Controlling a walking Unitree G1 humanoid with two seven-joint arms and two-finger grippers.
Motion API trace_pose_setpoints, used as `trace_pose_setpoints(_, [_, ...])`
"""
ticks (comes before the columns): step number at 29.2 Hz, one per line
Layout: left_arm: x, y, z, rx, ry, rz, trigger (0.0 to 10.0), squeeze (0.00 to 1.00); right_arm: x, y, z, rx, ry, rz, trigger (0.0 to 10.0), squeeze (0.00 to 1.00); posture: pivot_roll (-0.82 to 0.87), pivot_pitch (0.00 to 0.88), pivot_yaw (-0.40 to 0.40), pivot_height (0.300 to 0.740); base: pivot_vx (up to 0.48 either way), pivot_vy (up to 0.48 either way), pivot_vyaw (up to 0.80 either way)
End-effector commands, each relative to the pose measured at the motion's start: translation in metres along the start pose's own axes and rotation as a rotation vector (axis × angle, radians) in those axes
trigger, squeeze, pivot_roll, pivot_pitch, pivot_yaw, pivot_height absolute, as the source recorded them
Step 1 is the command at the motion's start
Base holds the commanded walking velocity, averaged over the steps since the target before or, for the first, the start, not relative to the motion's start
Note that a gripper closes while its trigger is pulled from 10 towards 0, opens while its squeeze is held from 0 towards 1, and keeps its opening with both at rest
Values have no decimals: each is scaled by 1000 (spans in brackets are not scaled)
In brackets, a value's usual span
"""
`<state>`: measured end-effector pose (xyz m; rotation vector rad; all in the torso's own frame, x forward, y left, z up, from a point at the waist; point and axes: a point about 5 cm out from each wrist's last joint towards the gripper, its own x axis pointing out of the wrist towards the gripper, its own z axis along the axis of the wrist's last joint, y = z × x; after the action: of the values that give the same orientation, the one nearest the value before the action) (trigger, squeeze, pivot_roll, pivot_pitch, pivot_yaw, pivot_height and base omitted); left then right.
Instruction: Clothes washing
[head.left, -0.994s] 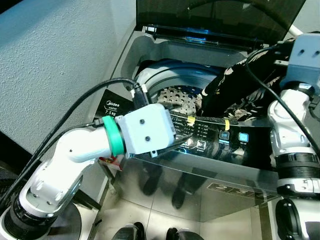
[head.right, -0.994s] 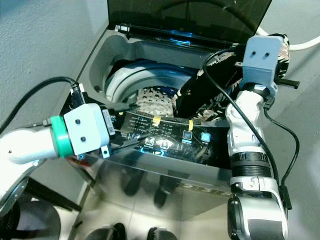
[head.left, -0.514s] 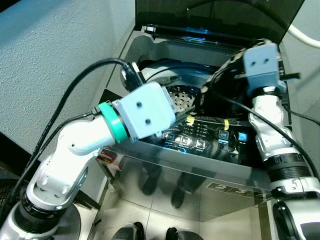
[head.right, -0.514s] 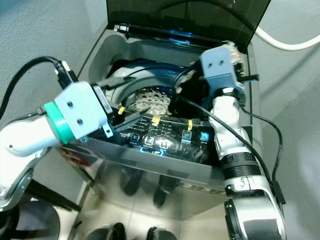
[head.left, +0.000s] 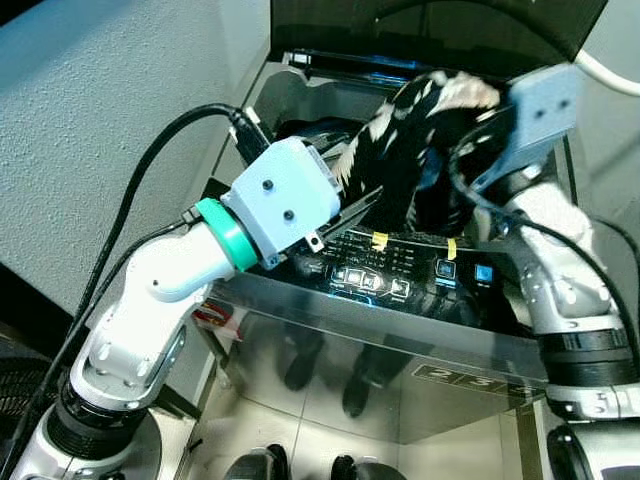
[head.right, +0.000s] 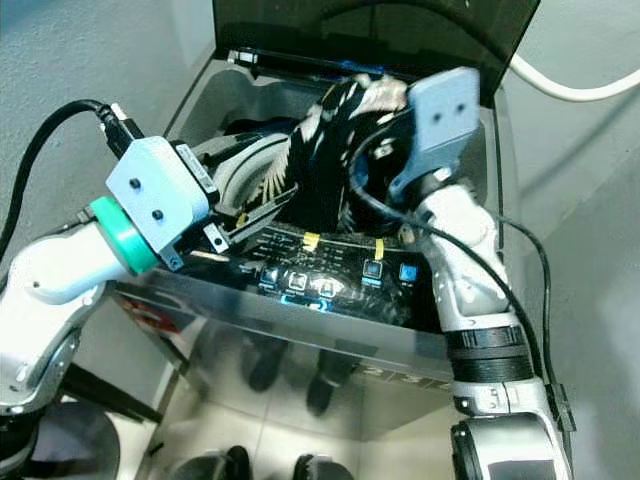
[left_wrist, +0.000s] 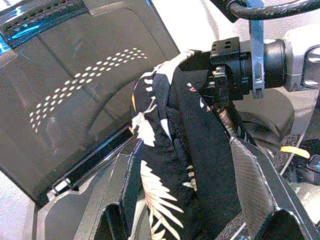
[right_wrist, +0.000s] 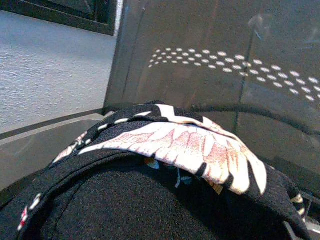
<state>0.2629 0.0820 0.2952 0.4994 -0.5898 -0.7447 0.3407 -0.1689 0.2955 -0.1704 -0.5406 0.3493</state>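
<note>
A black garment with a pale leaf print (head.left: 420, 130) hangs in a bunch above the open top-loading washing machine (head.left: 400, 340). My right gripper (left_wrist: 214, 80) holds it up by its top, shut on the cloth, fingers buried in the folds. The fabric drapes over the right wrist view as a dark mound, garment (right_wrist: 175, 145). My left gripper (left_wrist: 185, 205) is at the tub's front left, just above the lit control panel (head.left: 400, 275). It is open, and the hanging cloth passes between its two black fingers (left_wrist: 252, 190). The tub rim (head.right: 240, 170) shows behind the cloth.
The dark lid (head.left: 430, 30) stands upright behind the tub. A textured grey wall (head.left: 100, 120) is close on the left. A white hose (head.right: 570, 85) runs along the wall at the right. Tiled floor (head.left: 300, 440) lies in front of the machine.
My right gripper has carried the garment over to the left. My left gripper has lifted from the control panel and come in around the hanging cloth.
</note>
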Motion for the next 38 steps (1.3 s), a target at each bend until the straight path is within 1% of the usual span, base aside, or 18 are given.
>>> trace_pose_setpoints(1, [-1, 0, -2, 8, 4, 4, 10000, 0, -3, 2, 3, -30, -1, 55, 10000, 0, 55, 97, 51, 740, 0, 0, 0])
trace_pose_setpoints(2, [-1, 0, -2, 8, 4, 4, 10000, 0, -3, 2, 3, -30, -1, 55, 10000, 0, 55, 97, 51, 740, 0, 0, 0])
trace_pose_setpoints(4, [-1, 2, -2, 5, 3, 17, 10000, 0, -7, -14, 9, -5, -54, -77, 10000, 0, 54, 97, 51, 740, 0, 0, 0])
trace_pose_setpoints(6, [0, 7, -3, -8, 1, 50, 10000, 0, -12, -30, 19, 69, -138, -232, 10000, 0, 53, 96, 52, 740, 0, 0, 0])
trace_pose_setpoints(7, [0, 7, -3, -8, 1, 50, 10000, 0, -12, -30, 19, 69, -138, -232, 10000, 0, 53, 96, 52, 740, 0, 0, 0])
trace_pose_setpoints(8, [0, 9, -3, -17, 0, 68, 10000, 0, -14, -35, 23, 97, -173, -286, 10000, 0, 53, 96, 53, 740, 0, 0, 0])
trace_pose_setpoints(10, [1, 20, -3, -62, -2, 152, 10000, 0, -17, -47, 35, 213, -270, -418, 10000, 0, 53, 96, 56, 740, 0, 0, 0])
trace_pose_setpoints(12, [1, 34, -6, -99, 0, 245, 10000, 0, -17, -48, 43, 302, -323, -442, 10000, 0, 53, 94, 56, 740, 0, 0, 0])
trace_pose_setpoints(13, [1, 34, -6, -99, 0, 245, 10000, 0, -17, -48, 43, 302, -323, -442, 10000, 0, 53, 94, 56, 740, 0, 0, 0])
trace_pose_setpoints(14, [-1, 45, -8, -126, 3, 310, 10000, 0, -13, -39, 45, 315, -322, -393, 10000, 0, 50, 91, 55, 740, 0, 0, 0])
trace_pose_setpoints(15, [-1, 45, -8, -126, 3, 310, 10000, 0, -13, -39, 45, 315, -322, -393, 10000, 0, 50, 91, 55, 740, 0, 0, 0])
trace_pose_setpoints(17, [-7, 67, -10, -156, 2, 417, 10000, 0, -10, -19, 39, 284, -277, -305, 10000, 0, 49, 89, 51, 740, 0, 0, 0])
trace_pose_setpoints(18, [-7, 67, -10, -156, 2, 417, 10000, 0, -10, -19, 39, 284, -277, -305, 10000, 0, 49, 89, 51, 740, 0, 0, 0])
trace_pose_setpoints(21, [-12, 79, -11, -189, -8, 462, 10000, 0, -13, -10, 30, 259, -235, -300, 10000, 0, 48, 90, 46, 740, 0, 0, 0])
trace_pose_setpoints(26, [-14, 82, -10, -215, -15, 470, 10000, 0, -15, -7, 27, 242, -221, -316, 10000, 0, 40, 89, 49, 740, 0, 0, 0])
trace_pose_setpoints(27, [-14, 82, -11, -249, -20, 486, 10000, 0, -17, -3, 24, 221, -208, -337, 10000, 0, 33, 89, 52, 740, 0, 0, 0])
trace_pose_setpoints(31, [-13, 77, -18, -302, -4, 540, 10000, 0, -14, 10, 20, 223, -189, -342, 10000, 0, 33, 90, 38, 740, 0, 0, 0])
trace_pose_setpoints(38, [-18, 81, -29, -315, 33, 647, 10000, 0, -7, 14, 18, 240, -175, -310, 10000, 0, 28, 86, 18, 740, 0, 0, 0])
